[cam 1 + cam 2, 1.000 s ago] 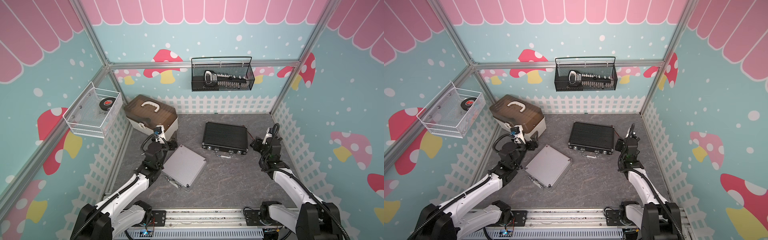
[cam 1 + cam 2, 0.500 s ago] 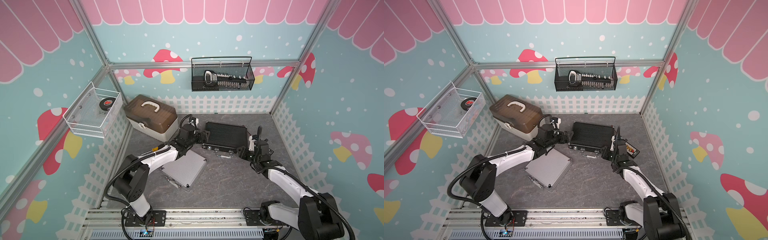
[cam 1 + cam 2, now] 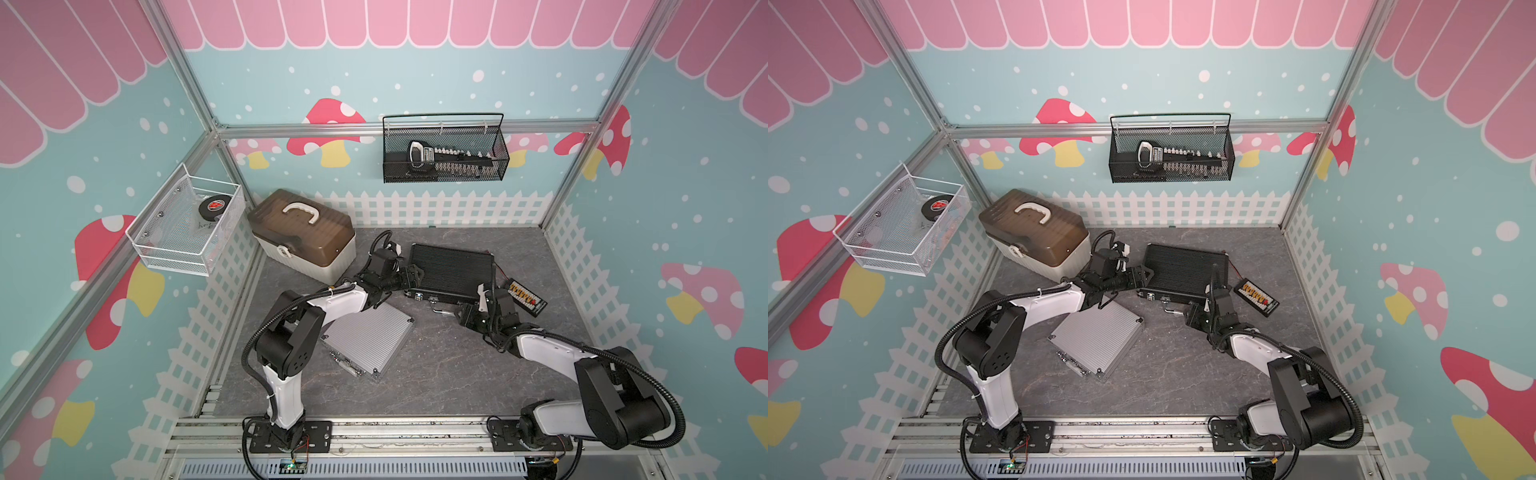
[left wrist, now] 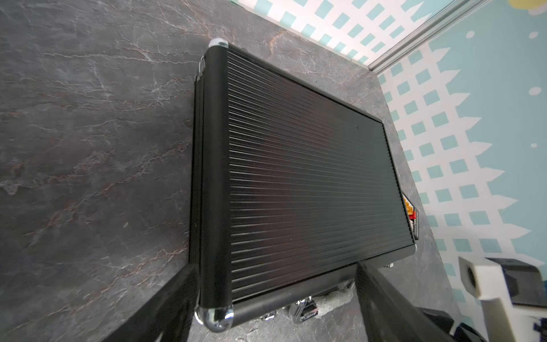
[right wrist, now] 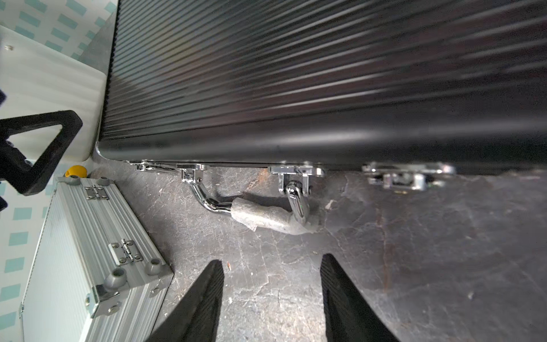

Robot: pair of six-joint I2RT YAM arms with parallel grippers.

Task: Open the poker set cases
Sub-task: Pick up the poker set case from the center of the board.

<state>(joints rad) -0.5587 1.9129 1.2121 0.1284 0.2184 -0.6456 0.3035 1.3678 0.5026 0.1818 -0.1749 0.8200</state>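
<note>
- Straddling the 8 o'clock corner of the black case point(image 3: 451, 270), the left end effector point(image 4: 275, 265) stands wide open, gripping nothing. One finger runs along the side wall and the other along the front wall. Whether they touch it cannot be told.
- The right end effector point(image 5: 271, 259) is open and empty over bare desk point(image 3: 457, 374). It points at the black case's handle point(image 5: 260, 213), which lies flat on the desk, apart from the fingers.
- The black case lies flat, lid down, at 1 o'clock from desk centre in both top views.
- The silver case point(image 3: 368, 336) lies closed and skewed at 7 o'clock from the black one, partly under the left arm.
- A white box point(image 3: 307, 241) sits at 10 o'clock.
- A connector board point(image 3: 525, 296) lies just beside the black case at 3 o'clock.
</note>
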